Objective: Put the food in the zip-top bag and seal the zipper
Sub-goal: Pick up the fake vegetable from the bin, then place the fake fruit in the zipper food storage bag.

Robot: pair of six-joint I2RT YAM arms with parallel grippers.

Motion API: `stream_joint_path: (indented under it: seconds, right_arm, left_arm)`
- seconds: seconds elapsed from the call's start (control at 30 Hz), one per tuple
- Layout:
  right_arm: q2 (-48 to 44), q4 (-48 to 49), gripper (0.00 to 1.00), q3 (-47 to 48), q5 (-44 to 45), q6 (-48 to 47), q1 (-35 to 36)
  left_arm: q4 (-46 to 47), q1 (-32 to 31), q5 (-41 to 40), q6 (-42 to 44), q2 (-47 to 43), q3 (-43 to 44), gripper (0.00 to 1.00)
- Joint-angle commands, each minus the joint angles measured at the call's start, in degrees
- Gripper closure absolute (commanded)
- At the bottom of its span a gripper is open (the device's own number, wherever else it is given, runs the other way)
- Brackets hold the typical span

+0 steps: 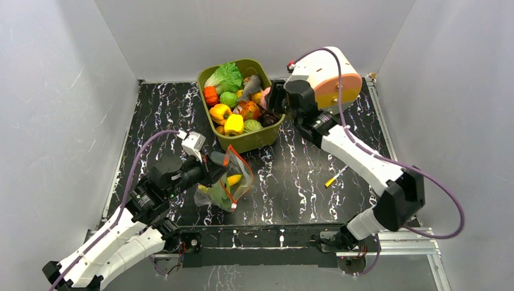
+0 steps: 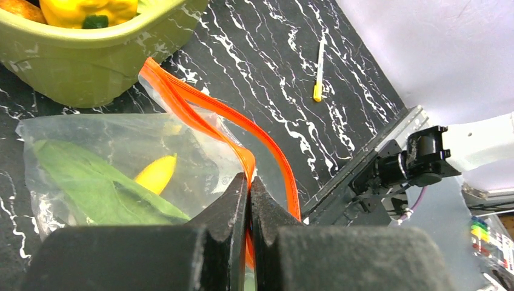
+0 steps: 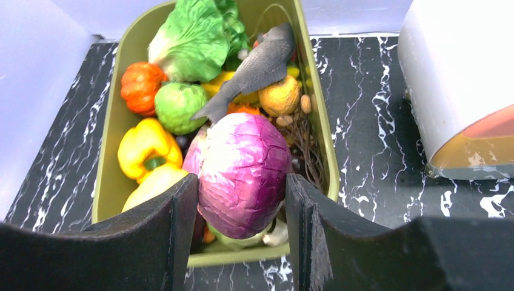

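The clear zip-top bag (image 1: 225, 185) lies in front of the olive tub, its mouth held up and open. My left gripper (image 2: 249, 182) is shut on one lip of the red-orange zipper (image 2: 200, 115). Inside the bag (image 2: 91, 145) lie a yellow banana (image 2: 156, 174) and a green leafy piece (image 2: 91, 191). My right gripper (image 3: 241, 182) hangs over the near right end of the tub (image 3: 109, 182), shut on a purple cabbage (image 3: 242, 163) that both fingers touch. More food fills the tub: yellow peppers (image 3: 145, 142), lettuce (image 3: 194, 39), a grey fish (image 3: 254, 66) and an orange piece (image 3: 139, 85).
The olive-green tub (image 1: 254, 140) stands at the back middle of the black marbled table. A white and orange rounded object (image 1: 330, 76) sits at the back right beside the right arm. A small yellow stick (image 1: 334, 177) lies right of centre. Grey walls close in three sides.
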Motion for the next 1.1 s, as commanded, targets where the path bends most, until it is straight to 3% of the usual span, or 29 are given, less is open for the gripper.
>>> stream_joint_path:
  seconds: [0.0,0.57,0.67,0.8,1.07]
  right_arm:
    - [-8.1,5.0,0.63,-7.0,-6.9,-5.2,0.1]
    - [-36.0,3.9,0.65,-28.1,-36.1,-7.3,4.7]
    - [-35.9,5.6,0.64,-31.0,-39.3,-6.6,8.4]
    - [-32.8,7.1,0.63,-31.6,-35.0,-7.8,16.8]
    - [-27.1,11.3,0.62,-32.6,-32.4,-9.9,20.5]
  left_arm:
    - [4.2,-0.2,2.1,-3.7,0.3,-0.3,1.00]
    - [4.2,-0.1,4.4,-5.5,2.6,0.6,1.00]
    - [5.3,-0.1,5.1,-6.2,2.8,0.2,1.00]
    - [5.6,-0.1,5.6,-6.9,3.6,0.3,1.00]
    - [8.1,-0.2,8.5,-8.0,3.1,-0.7,1.00]
